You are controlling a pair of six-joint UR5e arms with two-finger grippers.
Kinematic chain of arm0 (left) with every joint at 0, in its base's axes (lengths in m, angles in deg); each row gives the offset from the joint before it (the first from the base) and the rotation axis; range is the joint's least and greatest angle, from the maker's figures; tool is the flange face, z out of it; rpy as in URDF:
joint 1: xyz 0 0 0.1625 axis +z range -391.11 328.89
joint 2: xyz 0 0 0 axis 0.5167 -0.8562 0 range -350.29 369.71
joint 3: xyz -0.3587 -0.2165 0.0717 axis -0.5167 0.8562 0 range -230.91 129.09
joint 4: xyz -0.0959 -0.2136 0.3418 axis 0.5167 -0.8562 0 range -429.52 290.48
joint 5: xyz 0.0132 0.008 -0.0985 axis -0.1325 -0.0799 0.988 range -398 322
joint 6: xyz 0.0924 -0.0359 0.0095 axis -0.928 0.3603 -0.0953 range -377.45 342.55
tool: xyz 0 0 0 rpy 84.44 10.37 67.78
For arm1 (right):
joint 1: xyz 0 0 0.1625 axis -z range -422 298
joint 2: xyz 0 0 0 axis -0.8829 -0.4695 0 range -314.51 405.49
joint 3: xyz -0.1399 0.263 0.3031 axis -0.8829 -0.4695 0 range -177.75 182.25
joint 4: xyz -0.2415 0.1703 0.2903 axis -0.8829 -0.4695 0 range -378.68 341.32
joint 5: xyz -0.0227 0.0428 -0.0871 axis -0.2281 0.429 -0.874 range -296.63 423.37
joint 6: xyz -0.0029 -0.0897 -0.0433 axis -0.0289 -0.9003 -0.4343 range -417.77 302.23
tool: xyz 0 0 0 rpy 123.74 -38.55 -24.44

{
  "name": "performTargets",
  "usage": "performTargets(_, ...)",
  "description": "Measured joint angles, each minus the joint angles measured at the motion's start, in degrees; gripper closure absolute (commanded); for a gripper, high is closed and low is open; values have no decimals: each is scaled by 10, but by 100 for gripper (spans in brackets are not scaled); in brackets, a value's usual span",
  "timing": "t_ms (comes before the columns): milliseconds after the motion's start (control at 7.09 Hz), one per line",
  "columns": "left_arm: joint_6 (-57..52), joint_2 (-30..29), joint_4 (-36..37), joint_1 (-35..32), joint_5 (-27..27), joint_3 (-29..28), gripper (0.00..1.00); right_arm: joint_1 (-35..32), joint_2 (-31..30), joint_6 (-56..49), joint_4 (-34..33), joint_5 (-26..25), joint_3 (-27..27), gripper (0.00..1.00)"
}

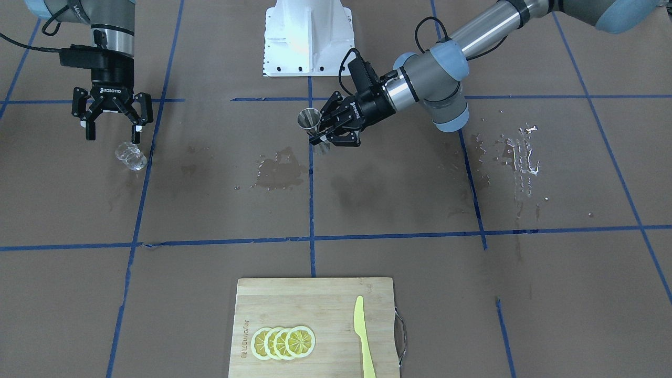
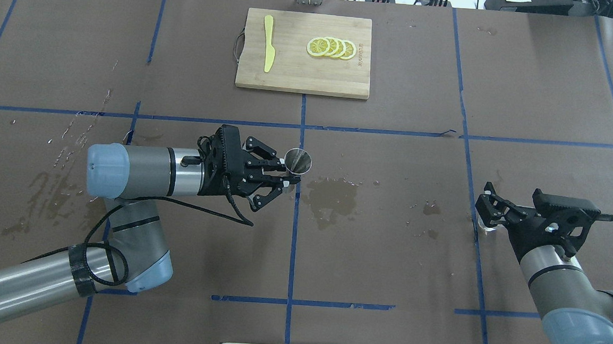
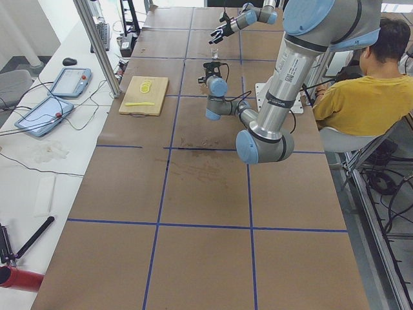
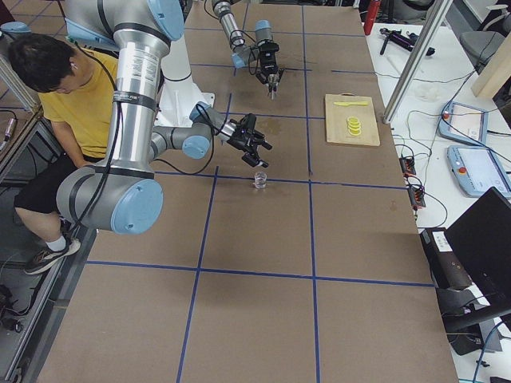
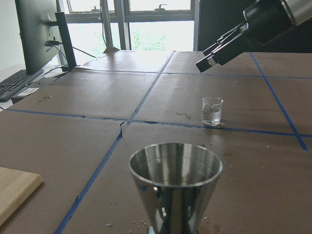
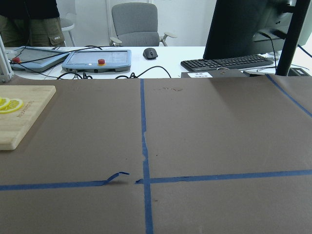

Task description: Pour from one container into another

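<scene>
The left gripper (image 1: 326, 139) pinches an upright steel measuring cup (image 1: 309, 118), well apart from the cutting board (image 1: 294, 299) on its robot side. The right gripper (image 1: 114, 134), fingers spread, hovers just above a small clear glass (image 1: 131, 156), farther from the board.

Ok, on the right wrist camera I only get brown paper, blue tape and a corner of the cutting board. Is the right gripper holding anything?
Observer: No. The right gripper is open. It hangs just above a small clear glass that stands upright, and does not touch it.
Reviewer: And the other container?
Observer: It is a metal cup, upright, with the left gripper shut on its lower part.
Reviewer: Any spills I can't see?
Observer: Yes, there are wet patches right beside that cup.
</scene>
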Motion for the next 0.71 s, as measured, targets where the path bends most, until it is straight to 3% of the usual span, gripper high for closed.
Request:
performTargets(282,1,0,-1,0,-1,0,100,32,4,25,30,-60,-50,0)
performTargets(706,1,1,-1,0,-1,0,100,59,11,59,35,-102,-101,0)
